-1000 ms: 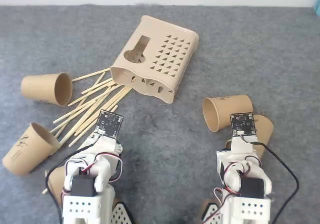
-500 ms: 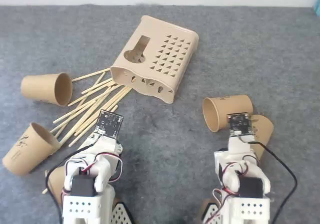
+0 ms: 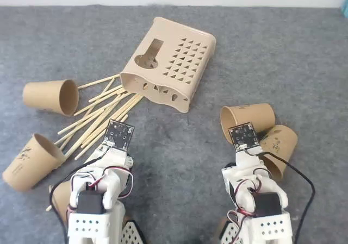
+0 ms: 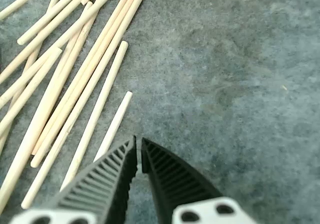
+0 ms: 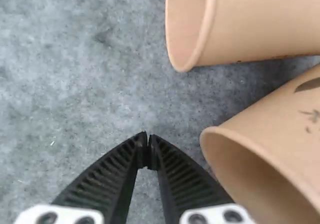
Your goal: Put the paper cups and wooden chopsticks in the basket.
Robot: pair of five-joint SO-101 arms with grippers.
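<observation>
Right gripper (image 5: 148,151): jaws pressed together, holding nothing, low over the grey mat (image 5: 60,59). Two paper cups lie on their sides ahead. The nearer cup (image 5: 270,159) is just beside the tips with its rim toward them, and the farther cup (image 5: 240,24) is beyond. The right arm is the closer one to this pair.

Left gripper (image 4: 138,146): hairline gap, empty. Wooden chopsticks (image 4: 75,79) lie just beside it, long axes running toward the basket (image 3: 168,64), which is tipped on its side mid-table.
</observation>
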